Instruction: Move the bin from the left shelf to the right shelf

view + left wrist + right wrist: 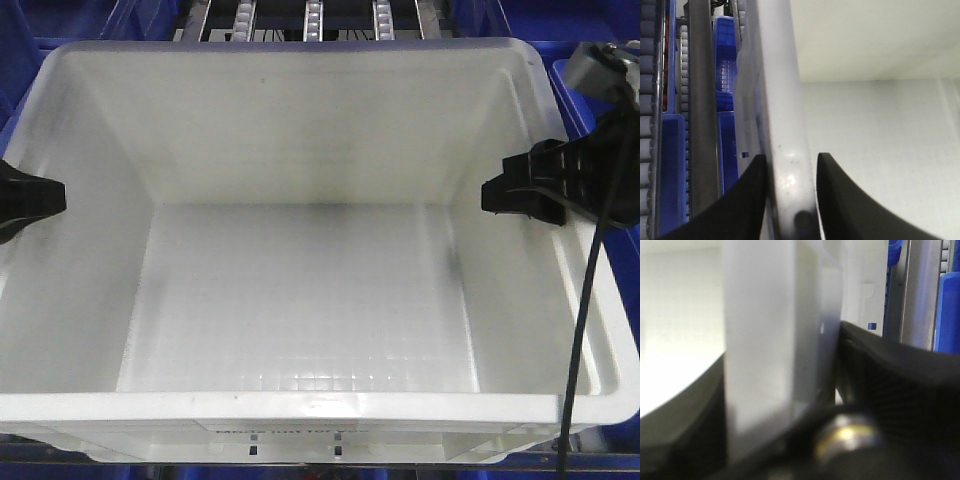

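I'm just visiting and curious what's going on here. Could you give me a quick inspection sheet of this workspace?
Surface: roller tracks beyond the bin; what's underneath is hidden.
Job's things: white bin, empty, upright.
Clutter: nothing seen.
Grippers: left gripper and right gripper each clamp a side wall.
Cables: black cable crosses the bin's right rim.
Surroundings: blue crates around.

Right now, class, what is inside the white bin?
Nothing loose: the bin shows only its grid floor and faint smudges on the left side wall. The left gripper and right gripper each reach one finger inside over a side wall. What lies under the floor is hidden.
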Robot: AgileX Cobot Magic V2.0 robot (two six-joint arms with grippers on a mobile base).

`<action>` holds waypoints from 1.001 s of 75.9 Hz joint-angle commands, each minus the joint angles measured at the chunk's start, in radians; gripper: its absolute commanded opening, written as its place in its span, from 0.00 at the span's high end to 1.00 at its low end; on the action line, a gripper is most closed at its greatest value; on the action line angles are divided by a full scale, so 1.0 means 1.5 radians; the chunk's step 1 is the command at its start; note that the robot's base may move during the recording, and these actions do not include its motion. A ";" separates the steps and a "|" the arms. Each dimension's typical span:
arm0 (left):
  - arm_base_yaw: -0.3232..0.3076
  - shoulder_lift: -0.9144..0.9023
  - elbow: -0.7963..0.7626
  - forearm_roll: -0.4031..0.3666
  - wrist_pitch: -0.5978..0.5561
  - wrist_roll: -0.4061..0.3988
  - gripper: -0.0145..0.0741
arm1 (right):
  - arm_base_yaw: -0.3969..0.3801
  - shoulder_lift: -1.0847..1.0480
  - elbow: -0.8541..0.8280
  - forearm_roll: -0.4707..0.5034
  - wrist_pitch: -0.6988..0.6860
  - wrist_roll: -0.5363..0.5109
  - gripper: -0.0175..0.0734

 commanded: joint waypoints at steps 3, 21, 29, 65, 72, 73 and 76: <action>-0.005 -0.020 -0.029 -0.060 -0.086 0.014 0.84 | 0.000 -0.022 -0.030 0.070 -0.050 -0.024 0.81; -0.005 -0.020 -0.029 -0.060 -0.086 0.014 0.84 | 0.000 -0.022 -0.030 0.070 -0.050 -0.024 0.81; -0.005 -0.020 -0.029 -0.060 -0.086 0.014 0.84 | 0.000 -0.022 -0.030 0.070 -0.050 -0.024 0.81; -0.005 -0.020 -0.029 -0.060 -0.086 0.014 0.84 | 0.000 -0.022 -0.030 0.070 -0.050 -0.024 0.81; -0.005 -0.020 -0.029 -0.060 -0.086 0.014 0.84 | 0.000 -0.022 -0.030 0.070 -0.050 -0.024 0.81; -0.005 -0.020 -0.029 -0.060 -0.086 0.014 0.84 | 0.000 -0.022 -0.030 0.070 -0.050 -0.024 0.81; -0.005 -0.020 -0.029 -0.060 -0.086 0.014 0.84 | 0.000 -0.022 -0.030 0.070 -0.050 -0.024 0.81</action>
